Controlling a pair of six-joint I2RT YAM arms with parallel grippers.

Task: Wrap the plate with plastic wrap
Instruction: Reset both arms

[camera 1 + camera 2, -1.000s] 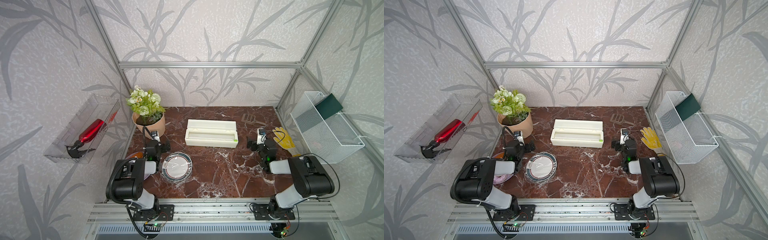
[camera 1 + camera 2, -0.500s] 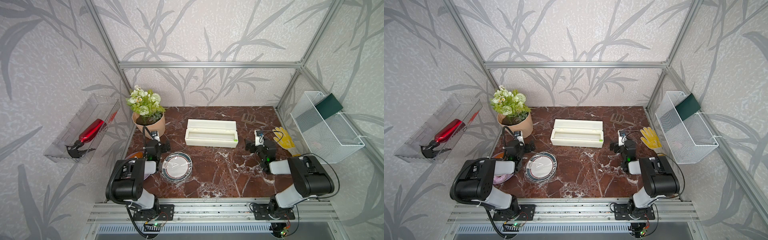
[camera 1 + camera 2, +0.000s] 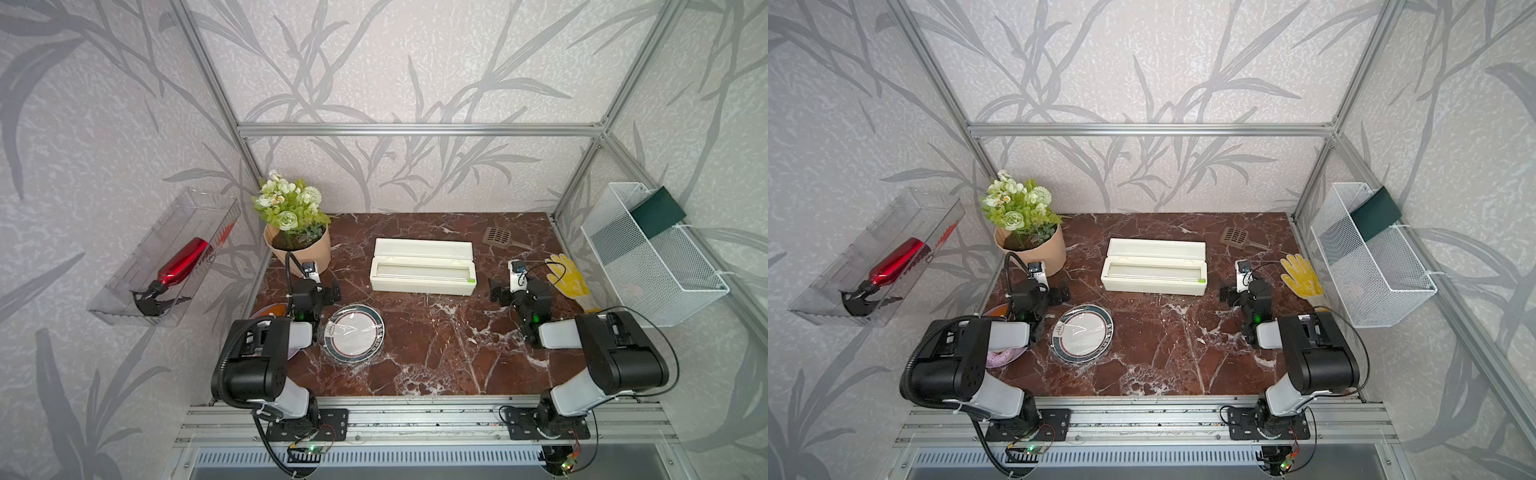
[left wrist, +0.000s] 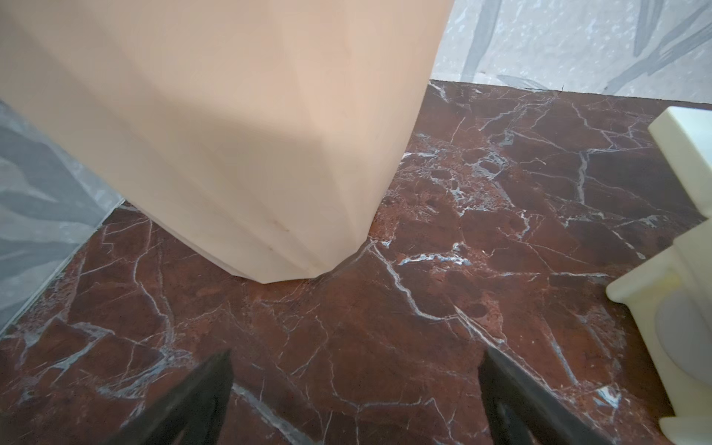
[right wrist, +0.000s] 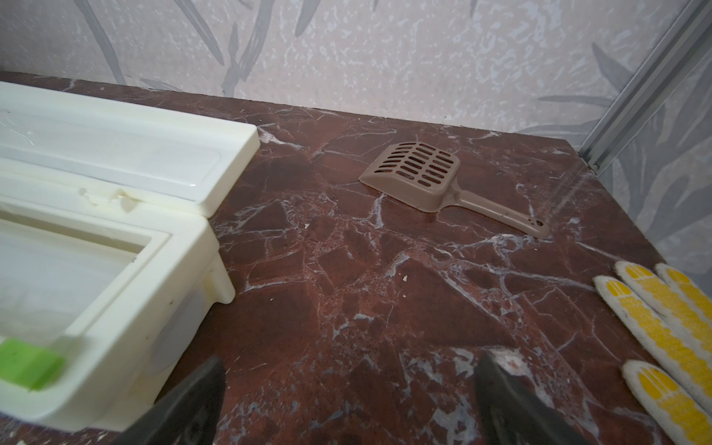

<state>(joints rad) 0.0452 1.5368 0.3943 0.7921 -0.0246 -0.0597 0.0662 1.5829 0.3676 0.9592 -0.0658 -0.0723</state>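
The plate [image 3: 377, 325] [image 3: 1109, 328], white with a dark green rim, lies flat on the marble at the front left in both top views. Shiny plastic wrap [image 3: 353, 334] [image 3: 1080, 332] lies stretched over it, and crinkled film shows around its near edge. My left gripper [image 3: 314, 291] [image 4: 356, 385] hovers just behind the plate's left side, open and empty, facing the flower pot. My right gripper [image 3: 519, 289] [image 5: 348, 385] is open and empty over bare marble at the right, far from the plate. Neither wrist view shows the plate.
The cream dispenser box [image 3: 423, 272] [image 5: 115, 269] sits open at centre back. A flower pot [image 3: 297, 249] [image 4: 231, 135] stands close ahead of the left gripper. A brown scoop [image 5: 420, 177] and a yellow glove [image 5: 662, 319] lie at the right. A purple plate [image 3: 1000, 358] sits under the left arm.
The right gripper has drifted slightly to the left. The left arm, the plate and the film look unchanged.
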